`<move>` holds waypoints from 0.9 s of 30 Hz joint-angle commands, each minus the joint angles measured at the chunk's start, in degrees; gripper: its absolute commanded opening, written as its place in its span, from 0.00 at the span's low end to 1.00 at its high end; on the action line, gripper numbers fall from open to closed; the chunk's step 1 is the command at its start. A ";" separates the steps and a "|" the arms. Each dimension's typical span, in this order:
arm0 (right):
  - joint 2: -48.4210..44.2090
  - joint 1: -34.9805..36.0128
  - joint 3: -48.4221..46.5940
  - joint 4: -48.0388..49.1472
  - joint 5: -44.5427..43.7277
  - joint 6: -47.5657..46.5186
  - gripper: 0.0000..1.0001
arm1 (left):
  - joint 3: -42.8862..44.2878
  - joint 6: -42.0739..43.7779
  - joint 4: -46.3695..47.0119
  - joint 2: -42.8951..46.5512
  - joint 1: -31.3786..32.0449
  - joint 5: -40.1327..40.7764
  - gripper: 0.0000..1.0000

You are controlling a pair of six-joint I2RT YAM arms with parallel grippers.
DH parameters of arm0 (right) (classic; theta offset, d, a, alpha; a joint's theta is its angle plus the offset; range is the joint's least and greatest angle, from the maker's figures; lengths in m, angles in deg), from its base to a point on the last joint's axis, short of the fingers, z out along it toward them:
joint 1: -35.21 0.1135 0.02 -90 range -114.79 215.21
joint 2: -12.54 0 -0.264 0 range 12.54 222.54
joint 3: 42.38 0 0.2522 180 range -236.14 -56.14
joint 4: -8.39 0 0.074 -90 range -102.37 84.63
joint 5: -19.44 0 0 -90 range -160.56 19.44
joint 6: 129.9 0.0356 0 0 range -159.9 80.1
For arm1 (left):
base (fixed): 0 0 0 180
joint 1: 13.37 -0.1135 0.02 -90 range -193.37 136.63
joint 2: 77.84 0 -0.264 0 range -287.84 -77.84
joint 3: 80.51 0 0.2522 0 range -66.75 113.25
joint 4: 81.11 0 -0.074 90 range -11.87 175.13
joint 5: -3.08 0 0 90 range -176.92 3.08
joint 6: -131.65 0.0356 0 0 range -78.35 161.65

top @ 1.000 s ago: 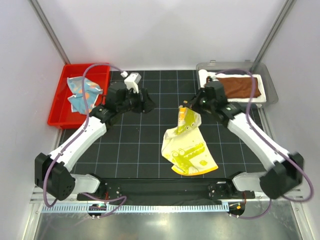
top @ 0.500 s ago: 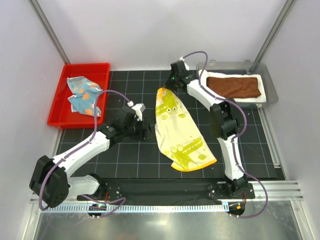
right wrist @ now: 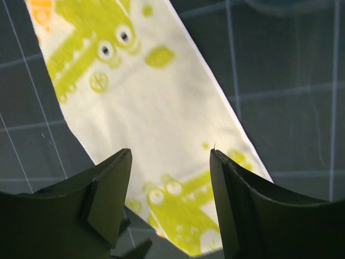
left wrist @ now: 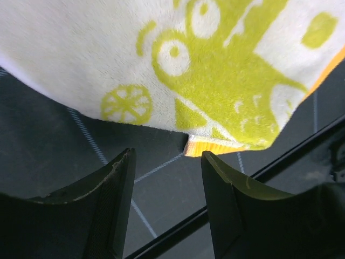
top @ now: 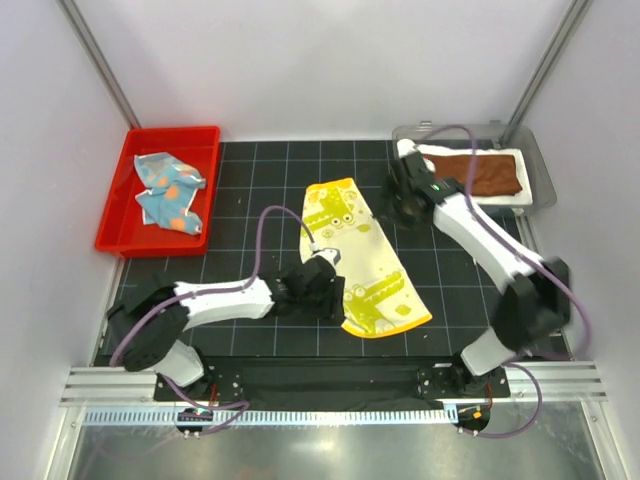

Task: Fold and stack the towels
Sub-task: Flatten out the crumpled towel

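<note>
The yellow towel [top: 365, 255] with green cartoon print lies spread flat on the black mat; it runs diagonally across the right wrist view [right wrist: 145, 108]. My left gripper [top: 338, 297] is low at its near left edge, open and empty [left wrist: 167, 156], and the towel's orange-hemmed corner [left wrist: 211, 144] lies just ahead of its fingertips. My right gripper [top: 398, 208] hovers beside the towel's far right edge, open and empty [right wrist: 170, 154]. The light blue towel [top: 165, 190] lies crumpled in the red bin [top: 118, 205]. The rust-brown towel [top: 480, 172] rests folded on the white towel [top: 512, 196].
A clear tray [top: 540, 175] at the back right holds the brown and white towels. The mat's near edge, a black rail [left wrist: 302, 148], runs close behind the left fingers.
The right gripper has opened and let go of the yellow towel, which now lies flat, and pulled back to the right. The left arm has swung in to the towel's near left edge.
</note>
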 commanded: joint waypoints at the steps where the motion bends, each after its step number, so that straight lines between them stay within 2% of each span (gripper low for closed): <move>1: -13.61 -1.50 17.28 -0.83 -1.87 3.51 0.66 | 0.45 -4.70 6.89 -3.49 3.80 6.07 0.55; 5: -26.00 -3.88 30.30 -0.30 1.89 7.73 0.61 | 0.72 -8.82 7.87 -7.19 5.74 7.13 0.54; 7: -28.48 -4.06 35.12 -0.56 2.61 9.05 0.59 | 0.45 -9.88 7.86 -8.33 6.88 8.45 0.54; 13: -37.96 -4.15 43.92 -2.50 0.94 14.76 0.58 | -1.04 -12.96 6.29 -7.03 8.46 10.11 0.50; 21: -39.04 -4.15 51.93 1.19 2.52 16.70 0.57 | -0.25 -15.42 3.39 -6.75 11.36 10.12 0.46; 27: -42.02 -4.15 56.24 2.25 1.82 19.43 0.56 | 1.16 -17.80 -0.13 -8.33 14.18 13.46 0.45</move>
